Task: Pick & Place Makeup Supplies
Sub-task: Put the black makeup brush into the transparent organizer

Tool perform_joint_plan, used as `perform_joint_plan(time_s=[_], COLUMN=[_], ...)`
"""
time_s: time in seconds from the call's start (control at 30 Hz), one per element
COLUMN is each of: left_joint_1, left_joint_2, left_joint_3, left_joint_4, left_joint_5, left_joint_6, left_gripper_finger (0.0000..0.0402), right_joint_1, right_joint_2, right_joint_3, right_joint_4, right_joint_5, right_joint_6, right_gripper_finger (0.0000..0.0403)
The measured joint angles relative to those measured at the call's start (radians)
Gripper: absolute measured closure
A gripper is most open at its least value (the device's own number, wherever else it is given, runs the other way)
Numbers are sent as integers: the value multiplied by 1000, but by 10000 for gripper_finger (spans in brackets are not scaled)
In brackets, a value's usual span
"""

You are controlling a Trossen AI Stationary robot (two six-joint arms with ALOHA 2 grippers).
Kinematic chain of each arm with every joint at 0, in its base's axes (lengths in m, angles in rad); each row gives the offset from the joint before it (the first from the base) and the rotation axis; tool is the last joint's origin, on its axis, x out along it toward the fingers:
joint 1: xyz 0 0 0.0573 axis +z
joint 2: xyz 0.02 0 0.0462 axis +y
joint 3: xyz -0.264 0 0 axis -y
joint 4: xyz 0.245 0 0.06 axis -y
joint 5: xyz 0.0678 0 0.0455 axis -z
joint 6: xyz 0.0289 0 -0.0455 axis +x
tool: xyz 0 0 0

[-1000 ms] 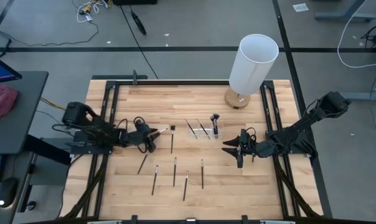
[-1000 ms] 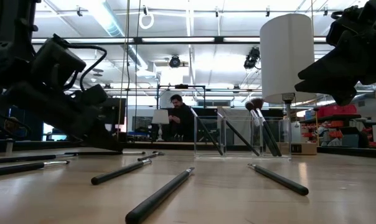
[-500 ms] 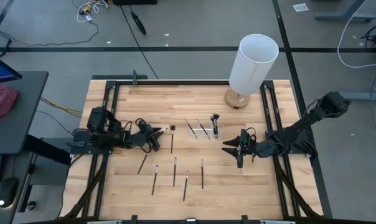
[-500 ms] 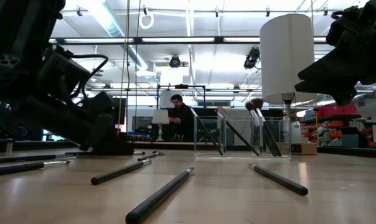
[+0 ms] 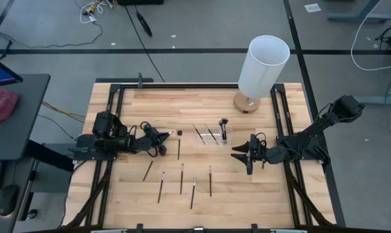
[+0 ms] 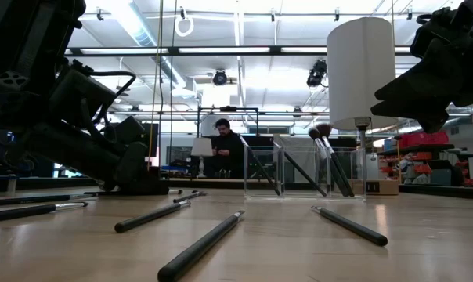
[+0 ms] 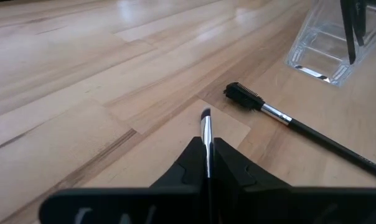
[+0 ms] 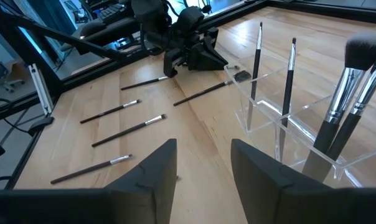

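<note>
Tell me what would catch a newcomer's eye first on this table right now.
Probably the tall white cylinder lamp at the table's far edge, towering over everything. Next, the small clear plastic holder mid-table with several dark-handled brushes standing in it, and the loose slim black makeup brushes lying on the pale wood in front. On the left, the left pincer sits low, shut on a thin brush; the right pincer waits open near the holder.

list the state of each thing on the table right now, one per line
left hand: shut on a thin brush, low at the table
right hand: open, holding nothing
spoolie brush: lying flat on the wood
clear holder: upright, several brushes standing in it
loose brushes: lying flat
lamp: upright
</note>
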Motion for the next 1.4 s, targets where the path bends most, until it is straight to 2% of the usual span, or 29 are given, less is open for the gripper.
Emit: perform_joint_plan(time_s=[0.2, 0.53, 0.77, 1.13, 1.4], left_joint_1=[0, 1, -4, -3, -4], left_joint_2=[0, 10, 12, 11, -59], left_joint_3=[-2, -35, -35, -30, 15], left_joint_4=[1, 92, 210, 258, 267], left_joint_5=[1, 47, 106, 79, 122], left_joint_6=[2, 42, 88, 78, 91], left_gripper_finger=[385, 385, 385, 386, 386], right_joint_1=[0, 0, 0, 0, 0], right_joint_2=[0, 0, 0, 0, 0], right_joint_3=[0, 0, 0, 0, 0], right_joint_4=[0, -5, -5, -5, -5], right_joint_5=[0, 0, 0, 0, 0], right_joint_6=[0, 0, -1, -1, -1], right_gripper_finger=[248, 248, 248, 248, 248])
